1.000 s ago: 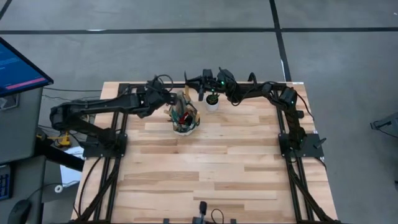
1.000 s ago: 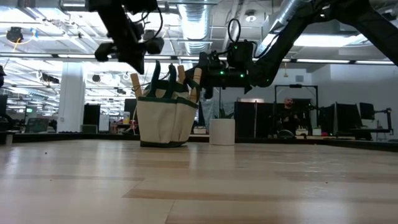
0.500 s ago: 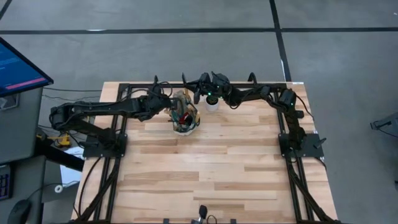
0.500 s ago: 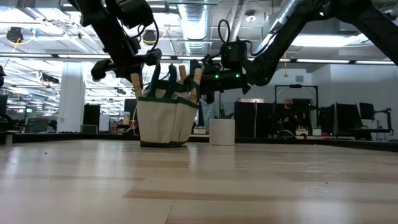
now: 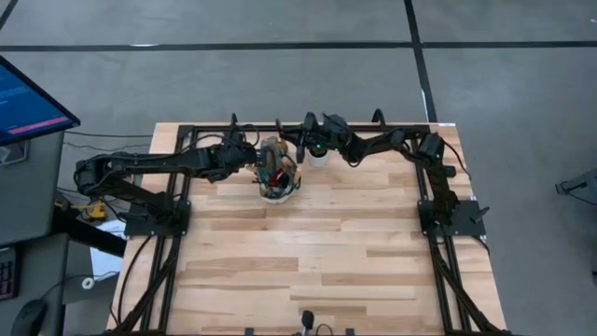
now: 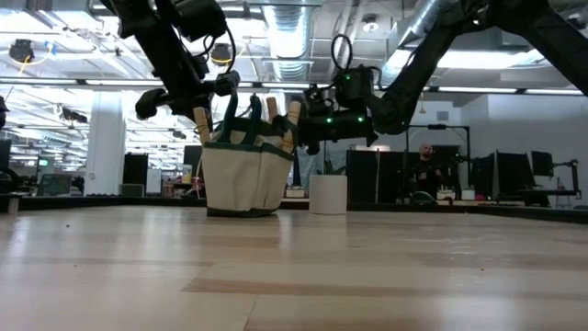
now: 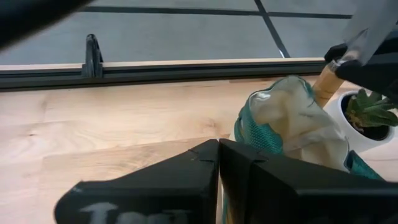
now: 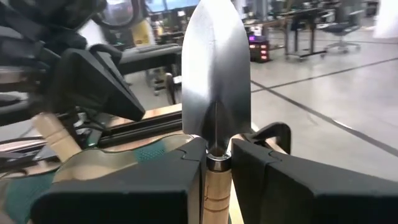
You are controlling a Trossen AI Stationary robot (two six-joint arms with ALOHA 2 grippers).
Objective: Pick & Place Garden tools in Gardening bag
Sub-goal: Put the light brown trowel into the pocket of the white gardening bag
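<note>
A: What has changed in the last second?

B: The left tool (image 5: 250, 161) has dropped from above the gardening bag (image 5: 279, 177) to its left rim, with its fingers pressed together on nothing. The right tool (image 5: 304, 142) pushed in toward the bag and has now eased back a touch, so the last tool looks about to go in.

A: What is the right tool holding?

B: A trowel (image 8: 214, 93), clamped at the neck where the silver blade meets the wooden handle. In the right wrist view the blade fills the upper middle of the frame, pointing away from the camera.

A: Where is the bag?

B: In the high view it sits just above the frame's centre, at the far end of the table (image 5: 308, 252), just left of the white pot (image 5: 319, 157). Several wooden handles already stick out of it. In the low view the bag (image 6: 243, 176) stands left of centre, and the right tool (image 6: 312, 124) hangs just above and right of its rim.

A: So what remains?

B: Probably lowering the trowel in, handle first. It could snag on the green trim or the handles already inside.
</note>
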